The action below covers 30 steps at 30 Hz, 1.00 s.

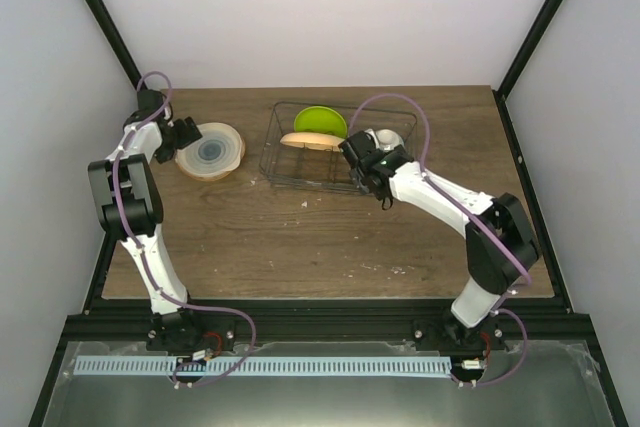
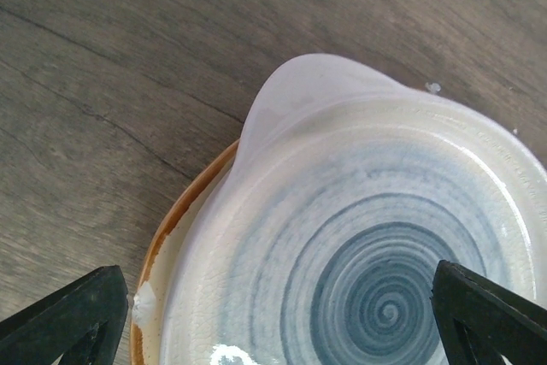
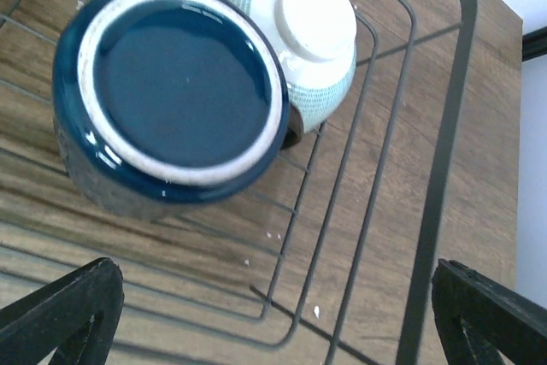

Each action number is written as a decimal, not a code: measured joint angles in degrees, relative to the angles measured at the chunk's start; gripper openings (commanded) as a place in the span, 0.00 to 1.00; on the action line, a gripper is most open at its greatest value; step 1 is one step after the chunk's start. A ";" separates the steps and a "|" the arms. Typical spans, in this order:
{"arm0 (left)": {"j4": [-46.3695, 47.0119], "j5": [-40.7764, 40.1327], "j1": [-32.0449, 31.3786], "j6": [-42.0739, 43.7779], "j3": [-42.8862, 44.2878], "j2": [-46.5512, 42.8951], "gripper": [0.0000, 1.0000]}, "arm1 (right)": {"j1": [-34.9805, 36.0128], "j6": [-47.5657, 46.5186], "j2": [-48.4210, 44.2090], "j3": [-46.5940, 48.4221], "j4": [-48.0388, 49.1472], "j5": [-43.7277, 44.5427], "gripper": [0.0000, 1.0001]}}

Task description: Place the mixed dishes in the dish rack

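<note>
four inside rack (image 1: 272, 147): green plate (image 1: 320, 122), orange plate (image 1: 312, 141), mug (image 3: 175, 91), bowl (image 3: 316, 27). left of rack, cream plate (image 1: 210, 151) beneath left gripper (image 1: 186, 139), jaws spread. above rack, right gripper (image 1: 358, 155), jaws spread.

The left wrist view's bottom edge cuts off the cream plate (image 2: 367, 237); overhead, the right arm (image 1: 440, 192) hides the mug (image 3: 175, 83).

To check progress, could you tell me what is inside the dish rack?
Lime-green plate, peach-orange plate, upturned pale mint bowl, upturned dark blue mug. Whatever lies under those two is hidden.
</note>
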 measured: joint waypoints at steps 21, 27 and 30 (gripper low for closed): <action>-9.29 -3.32 0.00 5.95 6.23 5.35 0.76 | 1.86 5.79 -13.75 -2.78 -7.65 -8.13 1.00; -9.46 -4.20 -0.37 6.45 4.13 5.03 0.65 | 1.86 5.92 -13.73 -4.37 -7.34 -8.63 1.00; -9.75 -5.42 -1.01 6.67 3.74 4.31 0.61 | 1.86 5.99 -13.73 -5.01 -6.99 -8.76 1.00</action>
